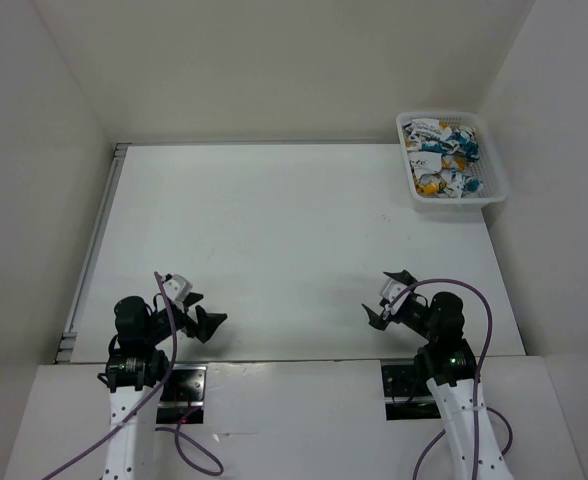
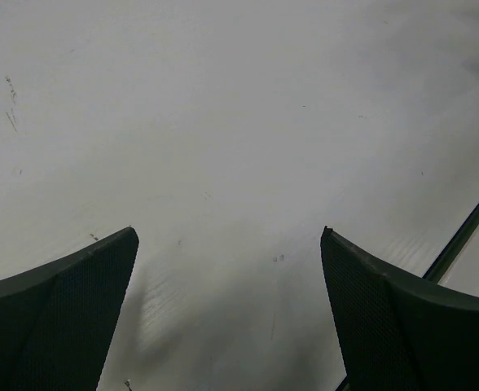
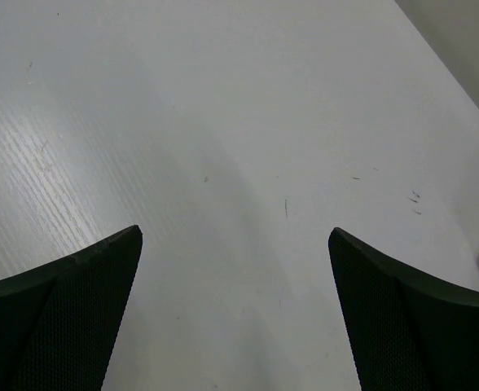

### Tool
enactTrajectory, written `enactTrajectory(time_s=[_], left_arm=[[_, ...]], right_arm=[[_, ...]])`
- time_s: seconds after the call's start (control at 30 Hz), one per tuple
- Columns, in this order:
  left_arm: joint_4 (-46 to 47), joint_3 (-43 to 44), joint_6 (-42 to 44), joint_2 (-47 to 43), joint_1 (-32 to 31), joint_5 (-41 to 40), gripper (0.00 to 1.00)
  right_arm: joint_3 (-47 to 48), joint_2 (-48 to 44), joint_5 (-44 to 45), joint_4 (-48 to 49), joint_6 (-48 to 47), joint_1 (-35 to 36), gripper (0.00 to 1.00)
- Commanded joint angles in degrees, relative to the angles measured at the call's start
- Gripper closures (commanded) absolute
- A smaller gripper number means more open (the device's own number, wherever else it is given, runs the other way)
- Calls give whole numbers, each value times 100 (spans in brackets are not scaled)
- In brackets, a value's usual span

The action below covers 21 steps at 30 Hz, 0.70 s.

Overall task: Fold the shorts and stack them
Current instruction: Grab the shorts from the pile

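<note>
Shorts (image 1: 440,156): crumpled inside the basket (image 1: 496,191), at the worktop's (image 1: 274,230) far right corner.
Left fingers (image 2: 68,314): spread wide, empty, well apart from shorts.
Right fingers (image 3: 68,314): spread wide, empty, likewise distant.

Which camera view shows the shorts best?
The top external view: the shorts lie crumpled in the white basket at the far right corner of the table. Neither wrist view shows them, only the table.
</note>
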Motion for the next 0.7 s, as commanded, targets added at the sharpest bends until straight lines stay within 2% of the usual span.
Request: enactTrajectory(time_s=[0.0,0.13,0.27,0.33,0.4,0.43,0.5,0.53,0.57,0.63,0.67], left_arm=[[-75,128,21,-183,38,144,1],[-13,128,21,-183,38,293,1],[48,128,21,-183,38,521,1],[153,76,21,-183,38,722,1],[-161,171,21,-183,38,986,1],[-102,172,21,-183,38,1048,1],[388,120,21,-183,38,874,1],[983,120,21,-183,38,778,1],[1319,172,21,-183,38,637,1],[2312,172,21,-183,38,531,1],[2472,277,21,-183,-14,478,1]], right_arm=[[70,-49,-71,29,-98,46,0],[70,-49,-71,29,-167,46,0],[-122,-49,-18,477,-115,46,0],[-123,-49,-114,556,-500,46,0],[-184,-49,-193,680,-1499,46,0],[-184,-49,-246,854,-1417,46,0],[-184,-49,-501,741,-2973,46,0],[-115,-49,-502,663,-3903,46,0],[-114,-49,-502,1167,-4556,99,0],[-114,-49,-502,2309,-3898,99,0],[-27,-49,-502,3306,-3599,99,0]])
